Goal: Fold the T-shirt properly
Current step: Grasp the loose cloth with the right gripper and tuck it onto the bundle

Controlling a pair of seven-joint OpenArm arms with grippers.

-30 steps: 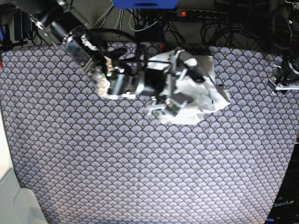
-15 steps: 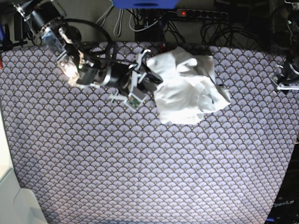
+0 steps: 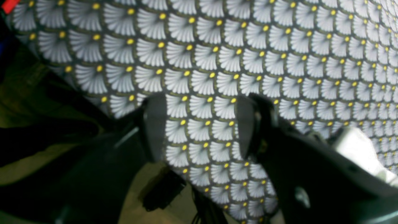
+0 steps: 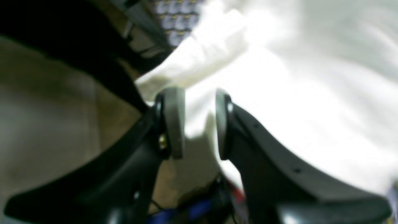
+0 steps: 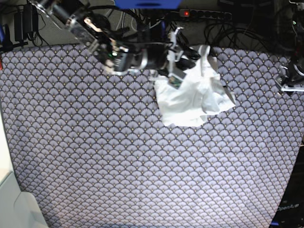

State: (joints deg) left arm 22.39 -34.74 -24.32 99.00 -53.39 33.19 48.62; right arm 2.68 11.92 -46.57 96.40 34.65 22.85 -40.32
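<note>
Right pincer (image 4: 194, 123) hovers partly shut over the crumpled T-shirt (image 5: 192, 102); it should bite one clear edge, not a bunch. Left pincer (image 3: 199, 127) waits spread above the table (image 5: 118, 166)

Base view evenly lit from overhead, T-shirt (image 5: 192, 97) overexposed to glaring white, right wrist view heavily motion-blurred, left wrist view softened, patterned tablecloth (image 3: 248, 53) sharpest, corners darkened.

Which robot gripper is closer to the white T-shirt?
The right gripper is closer, right over the T-shirt's far edge. The left gripper is away at the patterned table's side edge.
</note>
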